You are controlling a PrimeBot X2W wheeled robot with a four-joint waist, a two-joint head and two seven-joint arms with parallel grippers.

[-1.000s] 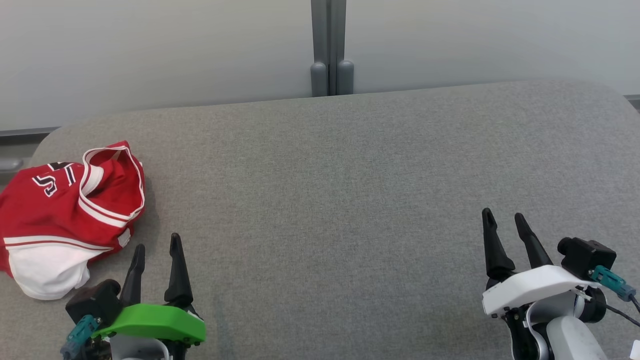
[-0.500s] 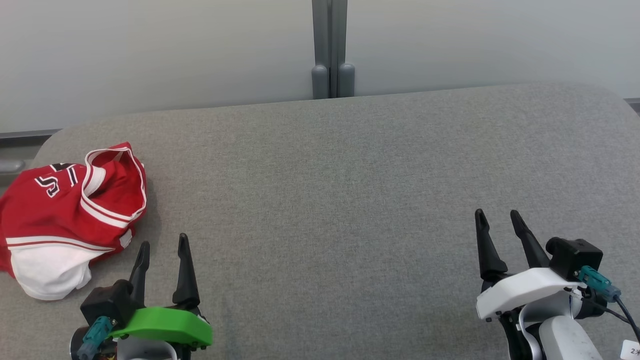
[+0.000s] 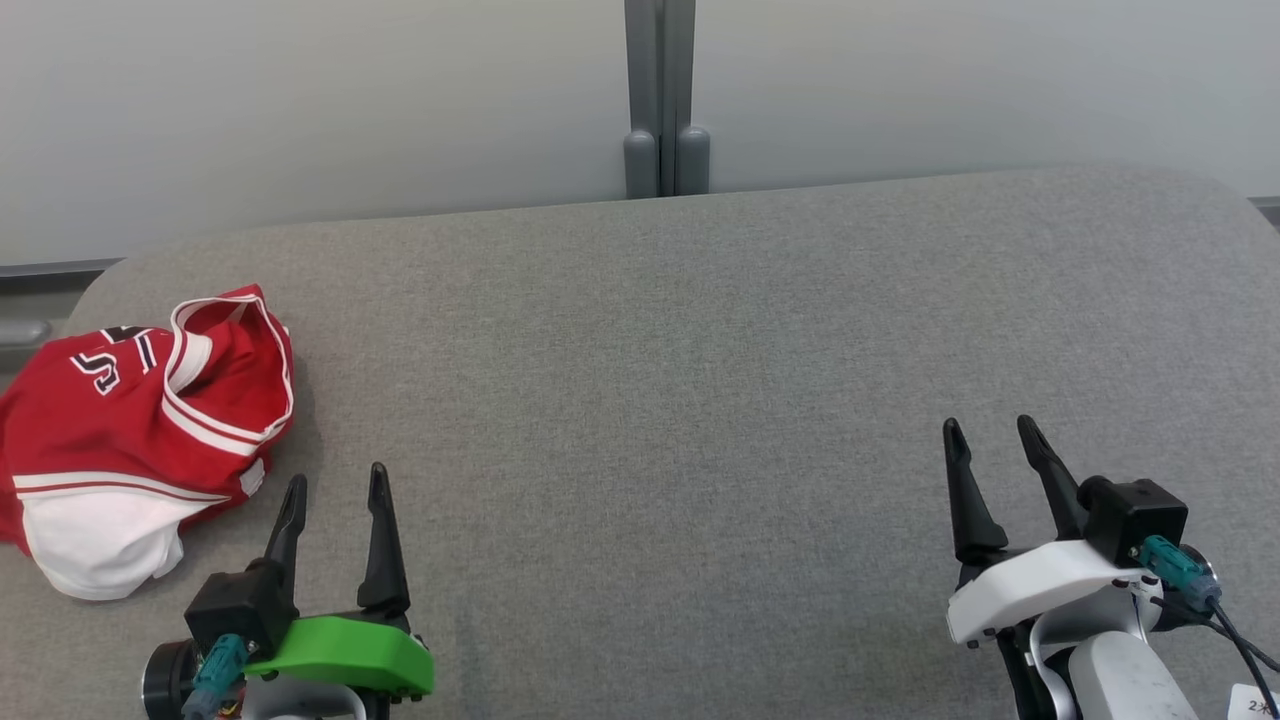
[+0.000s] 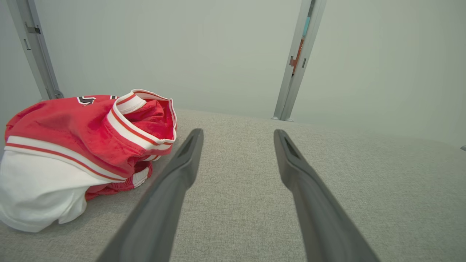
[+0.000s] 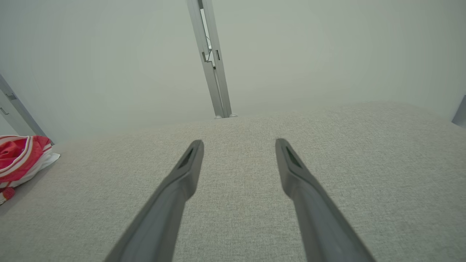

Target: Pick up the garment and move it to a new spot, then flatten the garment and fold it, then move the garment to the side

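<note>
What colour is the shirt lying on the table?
The garment is red, with white stripes and a white part; the left wrist view shows it best.

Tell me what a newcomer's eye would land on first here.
The crumpled red and white jersey at the far left of the grey cloth surface grabs the eye first. Next come the left gripper beside it and the right gripper far across, both open and empty.

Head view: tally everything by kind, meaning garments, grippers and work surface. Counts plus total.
Crumpled red-and-white fabric garment: 1
Dark two-finger grippers, both open: 2 (left gripper, right gripper)
Grey fabric-covered table: 1
Total: 4
</note>
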